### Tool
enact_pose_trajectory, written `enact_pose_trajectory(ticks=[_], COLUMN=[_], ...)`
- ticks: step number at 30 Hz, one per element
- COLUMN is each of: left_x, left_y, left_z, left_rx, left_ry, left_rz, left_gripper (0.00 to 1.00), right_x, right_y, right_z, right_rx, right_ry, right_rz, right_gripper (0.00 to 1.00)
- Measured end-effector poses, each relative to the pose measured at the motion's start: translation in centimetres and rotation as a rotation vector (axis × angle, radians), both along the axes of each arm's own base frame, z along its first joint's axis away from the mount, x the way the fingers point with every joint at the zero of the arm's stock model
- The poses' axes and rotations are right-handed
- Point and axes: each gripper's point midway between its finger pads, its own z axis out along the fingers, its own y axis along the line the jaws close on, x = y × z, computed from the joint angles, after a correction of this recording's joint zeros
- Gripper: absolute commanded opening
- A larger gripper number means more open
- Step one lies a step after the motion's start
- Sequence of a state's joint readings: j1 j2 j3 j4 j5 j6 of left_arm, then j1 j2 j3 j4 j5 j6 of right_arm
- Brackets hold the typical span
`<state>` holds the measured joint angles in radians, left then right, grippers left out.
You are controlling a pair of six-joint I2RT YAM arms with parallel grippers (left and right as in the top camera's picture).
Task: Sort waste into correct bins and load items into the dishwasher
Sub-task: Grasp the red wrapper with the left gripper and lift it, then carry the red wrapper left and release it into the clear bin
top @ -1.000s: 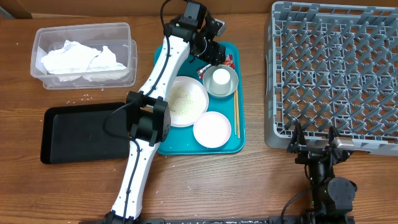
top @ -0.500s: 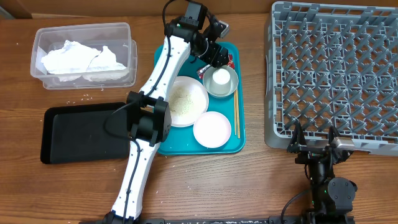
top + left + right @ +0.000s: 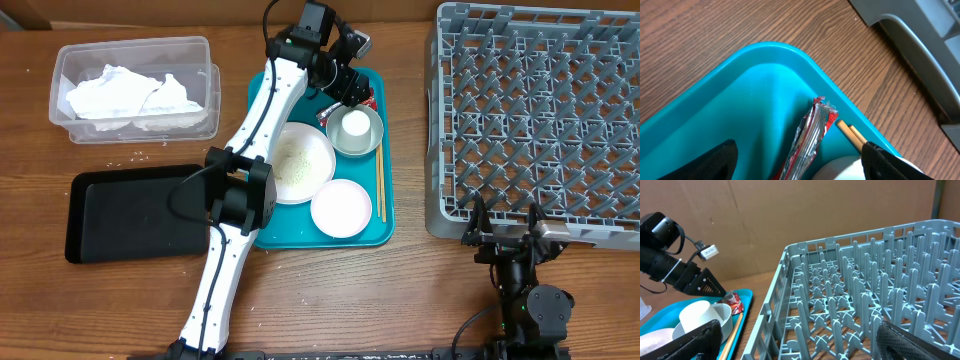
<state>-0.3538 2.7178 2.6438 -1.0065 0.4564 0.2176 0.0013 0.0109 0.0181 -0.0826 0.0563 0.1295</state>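
My left end effector (image 3: 352, 92) hangs spread and empty over the red wrapper (image 3: 812, 135), which lies in the far right corner of the teal tray (image 3: 755, 85), just beside the chopsticks (image 3: 850, 134). Its long axis runs between my fingers toward that corner. The right end effector (image 3: 505, 225), also spread, sits well apart by the dish rack (image 3: 540, 110), so the left arm is nearer.

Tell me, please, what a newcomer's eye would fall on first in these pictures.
The white left arm stretches across the teal tray, its open tool hovering over a red wrapper in the tray's far corner. A big grey dish rack stands to the right; at far left, a clear tub holds crumpled napkins.
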Motion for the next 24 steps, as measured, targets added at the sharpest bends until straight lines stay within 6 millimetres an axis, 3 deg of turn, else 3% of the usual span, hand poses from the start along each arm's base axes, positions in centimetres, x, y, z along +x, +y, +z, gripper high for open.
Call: enact_pose_trajectory(ticks=[6,9,17,21,24], left_x=[-0.2,-0.2,0.2,0.8,1.4], left_y=[0.1,0.1,0.4,1.4,2.5], left_z=[-2.0,-2.5,-2.6,-2.6,-2.5], left_rx=[0.010,0.013,0.011,0.001,-0.010], left_ry=[0.034,0.043,0.055,0.074,0.092], left_rz=[0.004,0.007,0.056,0.109,0.164], left_gripper=[0.80,0.74,0.41,0.08,0.04], right_x=[0.0,0.0,0.0,0.0,0.0], right_y=[0.0,0.0,0.0,0.0,0.0], right_z=[0.0,0.0,0.0,0.0,0.0], right_rx=[0.000,0.000,0.000,0.000,0.000], right_ry=[0.000,0.000,0.000,0.000,0.000], right_rz=[0.000,0.000,0.000,0.000,0.000], right_gripper=[1.00,1.00,1.00,1.00,1.00])
